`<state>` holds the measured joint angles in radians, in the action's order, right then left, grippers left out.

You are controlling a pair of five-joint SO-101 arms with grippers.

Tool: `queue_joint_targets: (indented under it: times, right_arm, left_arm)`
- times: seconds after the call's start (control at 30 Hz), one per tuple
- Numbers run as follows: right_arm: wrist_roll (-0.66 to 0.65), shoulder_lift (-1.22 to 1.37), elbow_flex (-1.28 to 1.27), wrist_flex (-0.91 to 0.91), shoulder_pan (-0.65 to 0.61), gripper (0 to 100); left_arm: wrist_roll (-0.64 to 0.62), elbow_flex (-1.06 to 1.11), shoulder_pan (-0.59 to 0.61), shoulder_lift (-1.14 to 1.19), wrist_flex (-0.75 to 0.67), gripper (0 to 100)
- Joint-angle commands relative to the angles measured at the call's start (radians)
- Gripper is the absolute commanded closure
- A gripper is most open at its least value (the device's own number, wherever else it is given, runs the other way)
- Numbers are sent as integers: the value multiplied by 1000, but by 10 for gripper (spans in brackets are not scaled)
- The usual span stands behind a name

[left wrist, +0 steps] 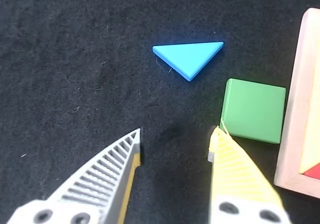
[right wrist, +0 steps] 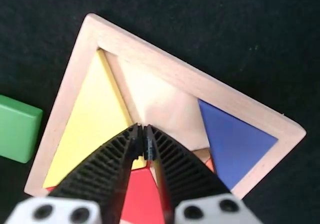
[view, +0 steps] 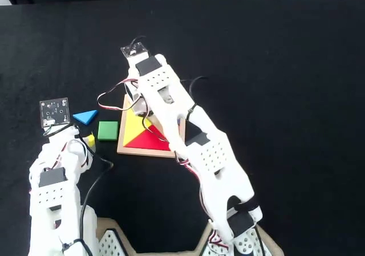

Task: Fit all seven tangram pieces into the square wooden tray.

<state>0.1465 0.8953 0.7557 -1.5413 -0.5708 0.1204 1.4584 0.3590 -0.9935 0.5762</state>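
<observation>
Overhead, right arm masks tray, perhaps half; green square, blue triangle outside.

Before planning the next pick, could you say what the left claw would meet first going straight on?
Probably the blue triangle, ahead of the open left claw; the green square sits just aside. Depth is unclear.
</observation>
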Motion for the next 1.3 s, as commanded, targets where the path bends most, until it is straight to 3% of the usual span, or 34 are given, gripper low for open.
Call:
queue_joint_targets:
  times: [0.0,0.33,0.43,0.57,0.7,0.97,1.07,1.2,1.27]
  right_arm:
    - [-9,-36,-5,0,-25,987]
    - [-11,-44,5,-64,-95,987]
    - [-11,-45,62,-95,-55,987]
    - [-11,-45,325,-230,25,987]
    - [-60,-153,414,-227,144,982]
    - [-66,-631,51,-224,270,982]
    - [-71,-786,-113,-206,308,982]
    - [-149,-898,-334,-181,364,982]
    - [-172,-931,-455,-160,420,975]
  left_arm:
    - [6,-8,-12,-15,-18,775]
    - [6,-10,-12,-15,-18,775]
    - [6,-10,-12,-15,-18,775]
    - [-3,-16,-12,-15,-18,777]
    - [-130,-38,5,-17,-18,778]
    - [-140,-73,24,-5,-12,776]
    - [-137,-142,-39,20,26,776]
    - [-123,-400,-136,84,262,776]
    - [-31,-561,-179,132,414,776]
